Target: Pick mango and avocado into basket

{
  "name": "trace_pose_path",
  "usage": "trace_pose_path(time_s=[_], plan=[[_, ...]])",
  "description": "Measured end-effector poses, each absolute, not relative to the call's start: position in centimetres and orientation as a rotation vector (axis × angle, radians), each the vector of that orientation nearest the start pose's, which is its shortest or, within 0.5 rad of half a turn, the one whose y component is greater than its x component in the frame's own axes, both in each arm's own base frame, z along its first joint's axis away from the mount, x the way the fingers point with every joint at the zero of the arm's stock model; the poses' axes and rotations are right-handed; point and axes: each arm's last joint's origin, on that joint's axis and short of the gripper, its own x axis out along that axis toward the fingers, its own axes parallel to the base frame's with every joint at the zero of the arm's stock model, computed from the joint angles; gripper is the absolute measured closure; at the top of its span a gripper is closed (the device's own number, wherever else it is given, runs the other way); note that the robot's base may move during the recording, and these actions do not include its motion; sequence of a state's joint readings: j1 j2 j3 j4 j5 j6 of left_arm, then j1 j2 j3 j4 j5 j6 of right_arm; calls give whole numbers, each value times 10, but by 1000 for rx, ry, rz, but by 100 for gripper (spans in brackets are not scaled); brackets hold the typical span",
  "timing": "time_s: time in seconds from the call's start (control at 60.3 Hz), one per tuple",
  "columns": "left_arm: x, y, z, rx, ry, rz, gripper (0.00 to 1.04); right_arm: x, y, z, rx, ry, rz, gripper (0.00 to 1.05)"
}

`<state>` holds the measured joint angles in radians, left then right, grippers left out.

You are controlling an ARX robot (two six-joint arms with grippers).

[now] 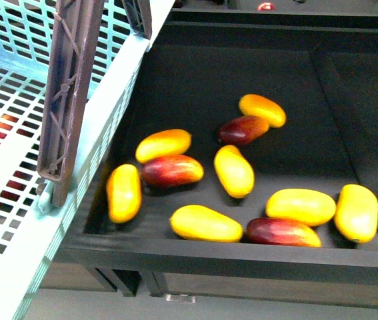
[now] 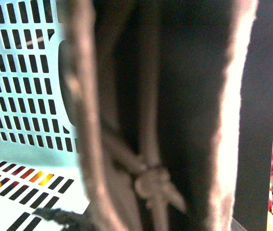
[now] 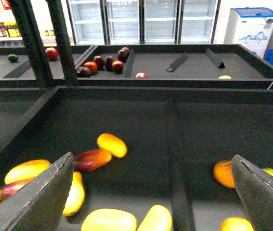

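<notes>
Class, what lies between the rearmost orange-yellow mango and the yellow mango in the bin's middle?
A dark red fruit lies between the rearmost mango and the middle mango, shown in the front view.

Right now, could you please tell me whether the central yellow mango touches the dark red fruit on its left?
Apart. The front view shows bare black tray floor between the mango and the dark red fruit.

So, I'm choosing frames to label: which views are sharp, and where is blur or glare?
Front view: mangoes clear, basket handle slightly soft. Left wrist view: handle fills the frame, heavily blurred, one edge blown out white. Right wrist view: mangoes sharp; open right pincer soft-edged.
</notes>
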<state>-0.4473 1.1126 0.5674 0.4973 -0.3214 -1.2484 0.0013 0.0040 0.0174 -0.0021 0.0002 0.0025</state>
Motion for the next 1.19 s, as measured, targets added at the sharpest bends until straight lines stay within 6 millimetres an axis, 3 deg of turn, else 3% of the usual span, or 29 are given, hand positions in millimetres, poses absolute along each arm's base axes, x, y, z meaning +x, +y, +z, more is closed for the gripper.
trace_pose_path(time_s=[0.647,0.713,0.779,0.895,1.044,1.194], plan=[[220,-93,261,-1220,105,-72,93,97,0,169,2,-13,4,9],[225,-98,262,-1066,297,-84,93,97,0,169,2,-13,2,9],[237,-113,263,-831,455,-213,93,97,0,169,2,-13,1,9],[257,-144,264,-647,542,-507,93,97,0,169,2,-13,0,9],[268,-171,276,-533,653,-822,93,97,0,169,2,-13,1,9],[274,-188,279,-491,754,-1006,93,97,0,169,2,-13,0,9]])
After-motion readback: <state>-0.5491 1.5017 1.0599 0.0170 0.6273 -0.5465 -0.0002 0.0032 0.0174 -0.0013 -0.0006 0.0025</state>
